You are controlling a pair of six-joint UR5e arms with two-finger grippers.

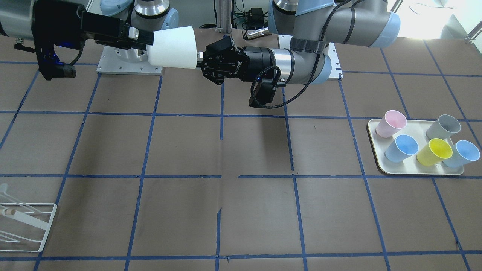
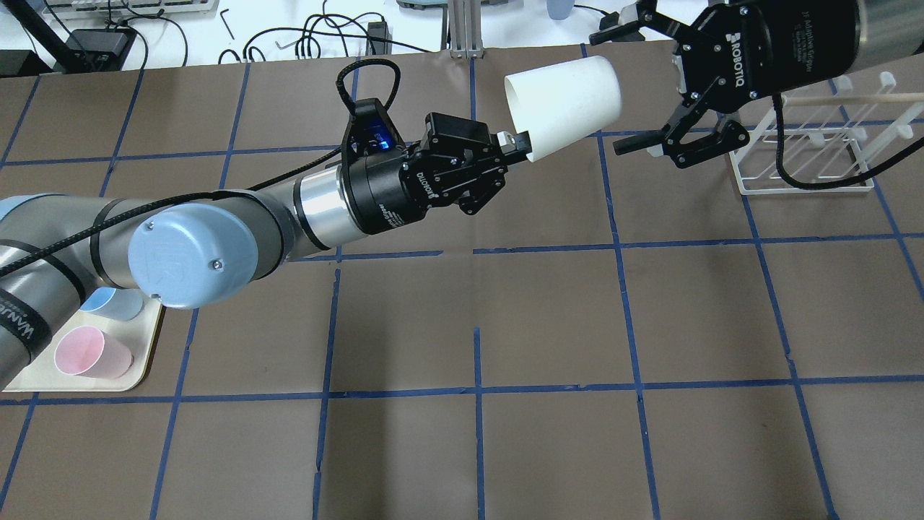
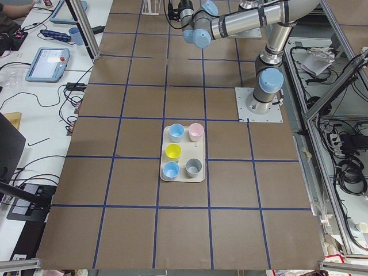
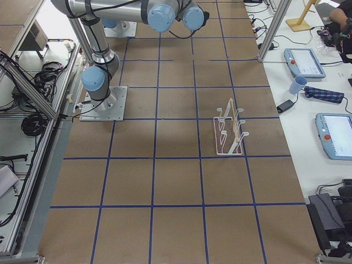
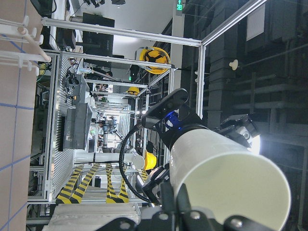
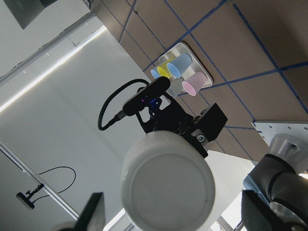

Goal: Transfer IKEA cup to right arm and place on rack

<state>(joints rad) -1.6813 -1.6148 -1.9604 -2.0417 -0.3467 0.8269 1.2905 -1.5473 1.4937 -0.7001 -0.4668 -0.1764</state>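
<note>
The IKEA cup [image 2: 563,105], cream-white, lies on its side in mid-air above the far middle of the table. My left gripper [image 2: 516,144] is shut on its rim and holds it out, base towards the right arm. My right gripper [image 2: 608,92] is open, its fingers flanking the cup's base without closing on it. In the right wrist view the cup's round base [image 6: 168,183] sits between the spread fingers. In the front view the cup [image 1: 173,47] hangs between both grippers. The white wire rack [image 2: 801,155] stands under the right arm, empty.
A cream tray [image 1: 376,150] on the robot's left side holds a pink cup [image 1: 391,123], a grey cup [image 1: 443,127], a yellow cup and two blue ones. The rack also shows in the front view [image 1: 22,222] near the table's edge.
</note>
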